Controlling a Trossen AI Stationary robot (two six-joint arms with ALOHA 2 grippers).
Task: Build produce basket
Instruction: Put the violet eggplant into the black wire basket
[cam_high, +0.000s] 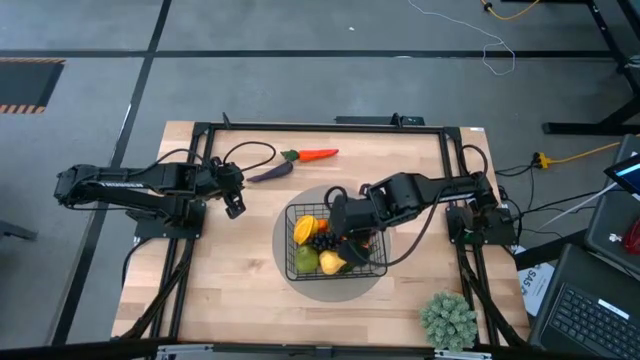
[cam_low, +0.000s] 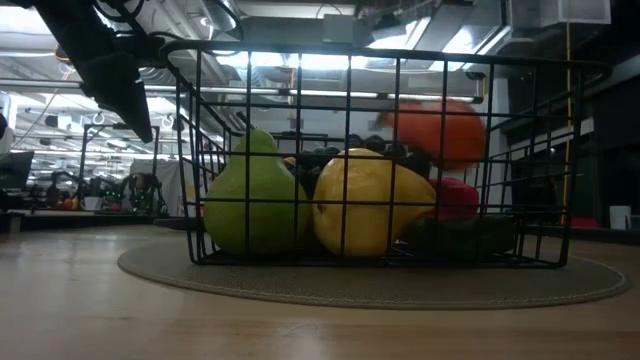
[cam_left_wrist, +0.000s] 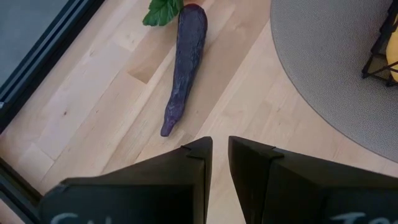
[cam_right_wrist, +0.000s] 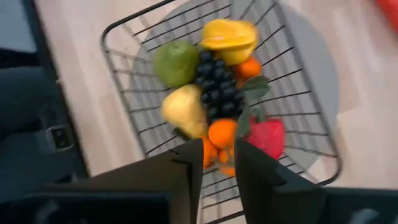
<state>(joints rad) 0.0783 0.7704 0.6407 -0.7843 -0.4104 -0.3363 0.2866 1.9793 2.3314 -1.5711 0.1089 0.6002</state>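
Observation:
The black wire basket (cam_high: 335, 243) stands on a grey round mat (cam_high: 290, 285) and holds a green pear-shaped fruit (cam_low: 250, 195), a yellow fruit (cam_low: 370, 205), dark grapes (cam_right_wrist: 214, 81), tangerines (cam_right_wrist: 222, 132) and a red pepper (cam_right_wrist: 267, 137). My right gripper (cam_right_wrist: 219, 162) hovers above the basket's produce, its fingers a little apart with nothing between them. A purple eggplant (cam_left_wrist: 185, 62) and an orange carrot (cam_high: 318, 155) lie on the table beyond the basket's far left corner. My left gripper (cam_left_wrist: 220, 155) is above the table just short of the eggplant's thin end, its fingers narrowly apart and empty.
A bushy pale-green plant (cam_high: 448, 320) stands at the table's near right corner. A black cable (cam_high: 250, 152) loops over the table near the eggplant. The black frame rails (cam_high: 320, 126) run along the table's far and side edges.

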